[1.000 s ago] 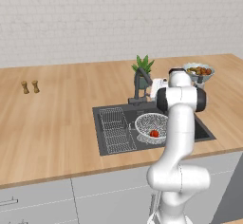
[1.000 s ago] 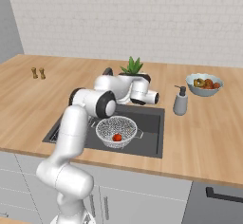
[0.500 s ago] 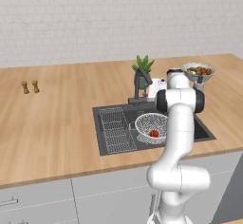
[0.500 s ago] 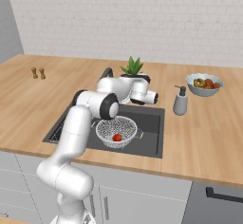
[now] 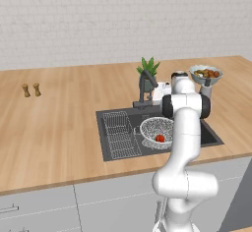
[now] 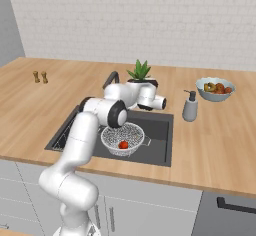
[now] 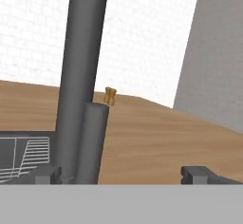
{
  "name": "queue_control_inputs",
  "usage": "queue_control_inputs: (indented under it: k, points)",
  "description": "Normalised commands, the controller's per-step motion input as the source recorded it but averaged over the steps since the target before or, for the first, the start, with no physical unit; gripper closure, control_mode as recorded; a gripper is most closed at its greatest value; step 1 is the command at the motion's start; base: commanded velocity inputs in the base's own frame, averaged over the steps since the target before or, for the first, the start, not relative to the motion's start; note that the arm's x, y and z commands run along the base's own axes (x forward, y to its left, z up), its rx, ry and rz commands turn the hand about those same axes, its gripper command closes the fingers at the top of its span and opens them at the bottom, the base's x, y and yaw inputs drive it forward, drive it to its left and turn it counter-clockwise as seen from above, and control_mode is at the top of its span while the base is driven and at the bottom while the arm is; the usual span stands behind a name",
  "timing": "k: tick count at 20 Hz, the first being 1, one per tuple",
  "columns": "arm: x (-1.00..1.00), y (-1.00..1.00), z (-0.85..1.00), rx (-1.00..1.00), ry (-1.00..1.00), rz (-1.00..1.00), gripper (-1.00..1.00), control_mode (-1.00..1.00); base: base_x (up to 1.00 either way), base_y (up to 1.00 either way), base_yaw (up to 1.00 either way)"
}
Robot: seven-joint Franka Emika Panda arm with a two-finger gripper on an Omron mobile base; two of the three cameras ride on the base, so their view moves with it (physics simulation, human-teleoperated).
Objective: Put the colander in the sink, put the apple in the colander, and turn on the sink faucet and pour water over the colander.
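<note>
The silvery mesh colander (image 5: 156,129) (image 6: 123,138) sits in the dark sink (image 5: 209,135) (image 6: 159,130). The small red apple (image 5: 160,138) (image 6: 123,144) lies inside it. The dark sink faucet (image 5: 144,85) (image 6: 111,78) (image 7: 84,57) stands at the sink's back edge, and no water shows. My gripper (image 7: 122,174) is open wide, close up against the faucet. The tall spout and a shorter dark cylinder (image 7: 93,142) stand just inside my left fingertip (image 7: 47,173). Nothing is held.
A wire rack (image 5: 120,132) fills the sink's left part. A green potted plant (image 5: 149,69) (image 6: 140,72) stands behind the faucet. The fruit bowl (image 5: 205,74) (image 6: 215,89) and a soap dispenser (image 6: 190,107) are on the right. Two small shakers (image 5: 30,90) (image 7: 110,96) stand far left.
The hand has edged slightly toward the faucet. The jaws stay open, and the colander and apple have not moved.
</note>
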Motion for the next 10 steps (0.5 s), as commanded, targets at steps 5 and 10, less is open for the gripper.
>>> queue_control_inputs:
  k: [5,10]
  points:
    - [0.0,0.05,0.0,0.04,0.02,-0.04,-1.0,-1.0,0.0,0.0,0.0]
    - [0.0,0.12,0.0,0.05,0.0,-0.1,1.0,-1.0,0.0,0.0,0.0]
